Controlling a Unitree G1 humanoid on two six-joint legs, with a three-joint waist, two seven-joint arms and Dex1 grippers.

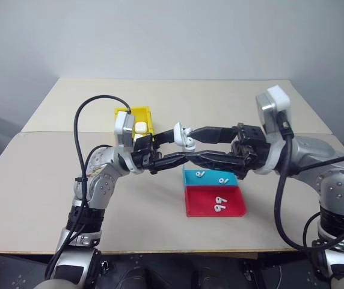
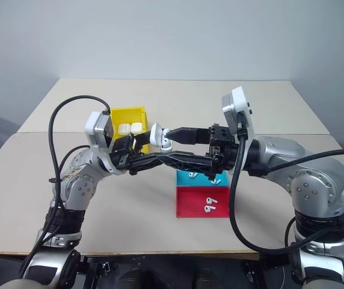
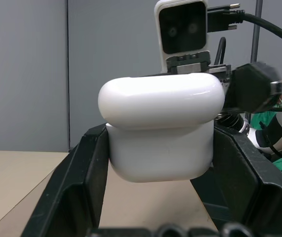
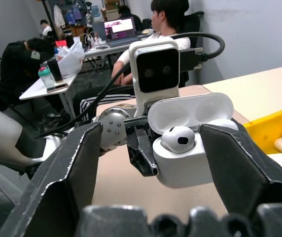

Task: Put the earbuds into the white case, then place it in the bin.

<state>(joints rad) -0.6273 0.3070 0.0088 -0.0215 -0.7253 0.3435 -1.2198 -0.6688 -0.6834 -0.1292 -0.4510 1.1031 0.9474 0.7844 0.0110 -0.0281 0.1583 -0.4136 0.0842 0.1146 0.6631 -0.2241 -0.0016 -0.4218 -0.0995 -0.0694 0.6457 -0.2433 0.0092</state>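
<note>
White case is clamped in the left hand above the tabletop, lid raised, two earbuds seated. Right hand is spread wide, empty, just beside it. More earbuds are left on the tray; the yellow bin is not yet reached.

Bright, even light; soft shadows.
</note>
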